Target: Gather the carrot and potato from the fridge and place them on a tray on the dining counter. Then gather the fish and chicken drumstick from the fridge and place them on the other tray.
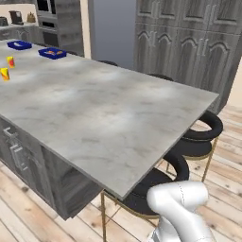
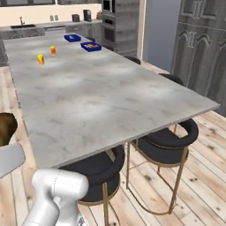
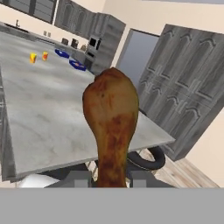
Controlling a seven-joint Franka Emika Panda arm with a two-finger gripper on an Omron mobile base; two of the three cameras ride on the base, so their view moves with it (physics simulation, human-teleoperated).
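A brown chicken drumstick [image 3: 111,118] stands upright in the hand view, thin end down between the two dark fingertips. My gripper [image 3: 110,179] is shut on it. In the right base view the drumstick [image 2: 6,127] pokes in at the left edge, beside the near end of the dining counter [image 2: 101,97]. Two blue trays sit far down the counter [image 1: 94,108]: a nearer tray [image 1: 45,53] [image 2: 85,46] holding something orange too small to name, and a farther tray [image 1: 19,46] [image 2: 72,38]. The fish, carrot and potato cannot be made out.
Two small yellow-orange cups [image 1: 4,73] [image 2: 40,59] stand on the counter near the trays. Black round stools [image 2: 167,143] [image 1: 204,132] with gold legs are tucked along the counter's near edge. Tall grey cabinets [image 1: 189,47] line the far wall, over a wooden floor.
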